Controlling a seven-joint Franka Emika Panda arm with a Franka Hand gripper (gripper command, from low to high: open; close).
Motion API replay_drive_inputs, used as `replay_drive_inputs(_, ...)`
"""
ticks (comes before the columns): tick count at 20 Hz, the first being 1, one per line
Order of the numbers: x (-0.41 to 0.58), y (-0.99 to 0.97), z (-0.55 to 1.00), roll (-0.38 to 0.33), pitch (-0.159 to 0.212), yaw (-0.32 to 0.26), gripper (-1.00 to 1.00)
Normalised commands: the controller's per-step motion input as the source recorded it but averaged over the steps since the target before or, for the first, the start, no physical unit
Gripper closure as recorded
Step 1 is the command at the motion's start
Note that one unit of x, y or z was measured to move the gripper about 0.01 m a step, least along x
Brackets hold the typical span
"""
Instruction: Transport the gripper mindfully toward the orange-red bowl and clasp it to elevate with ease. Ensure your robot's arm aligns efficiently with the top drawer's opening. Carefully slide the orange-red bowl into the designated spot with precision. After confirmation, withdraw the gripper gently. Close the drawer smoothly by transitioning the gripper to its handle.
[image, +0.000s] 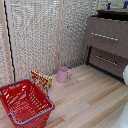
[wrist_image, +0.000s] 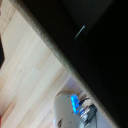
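The orange-red bowl is out of view in both views. The top drawer, a lighter grey-brown front with a thin silver handle, stands at the exterior view's upper right and juts forward of the darker front below it. A white rounded piece of the robot's arm shows at the exterior view's right edge; the gripper's blue-tipped fingers show at the very top right. In the wrist view the robot's base shows blurred, white with a blue light and cables, beside a large dark surface with a pale slanted edge. I cannot tell how the gripper's jaws stand.
A big red plastic basket sits at the exterior view's lower left, with a colourful box behind it. A pink mug stands mid-floor. The darker drawer front is under the top one. A white woven screen backs the wooden surface.
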Motion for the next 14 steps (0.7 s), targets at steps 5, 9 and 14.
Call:
replay_drive_inputs(5,0.002,0.01,-0.08,-0.338,0.02,0.188,-1.0)
replay_drive_inputs(9,0.002,0.1,-0.16,-0.374,0.001,0.129,-1.0)
replay_drive_inputs(14,-0.012,0.16,-0.12,-0.375,0.001,0.096,-1.0)
